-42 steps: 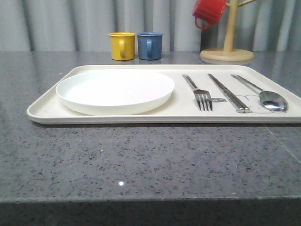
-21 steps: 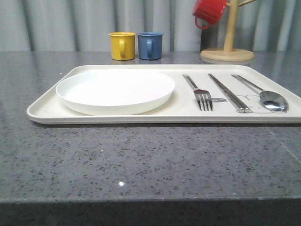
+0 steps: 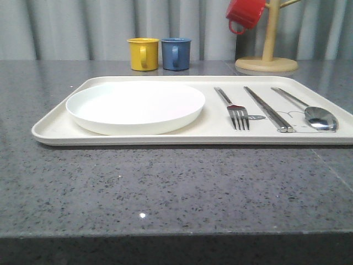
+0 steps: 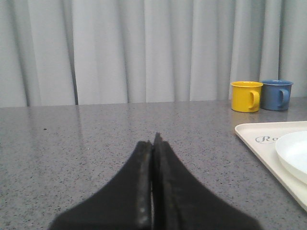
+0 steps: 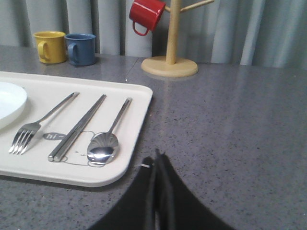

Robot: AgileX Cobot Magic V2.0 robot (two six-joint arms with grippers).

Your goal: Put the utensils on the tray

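The cream tray (image 3: 55, 127) lies across the table. On its right part rest the silver utensils side by side: a fork (image 3: 236, 112), chopsticks (image 3: 267, 108) and a spoon (image 3: 317, 115). From the right wrist I see the same fork (image 5: 33, 127), chopsticks (image 5: 76, 128) and spoon (image 5: 104, 143) on the tray (image 5: 129, 163). My right gripper (image 5: 157, 154) is shut and empty, low over the counter just off the tray's near corner. Left of the tray (image 4: 268, 153), my left gripper (image 4: 154, 139) is shut and empty above bare counter.
A round white plate (image 3: 135, 106) fills the tray's left half. Yellow (image 3: 143, 53) and blue (image 3: 176, 53) cups stand behind the tray. A wooden mug tree (image 3: 267, 55) with a red cup (image 3: 244, 14) stands at the back right.
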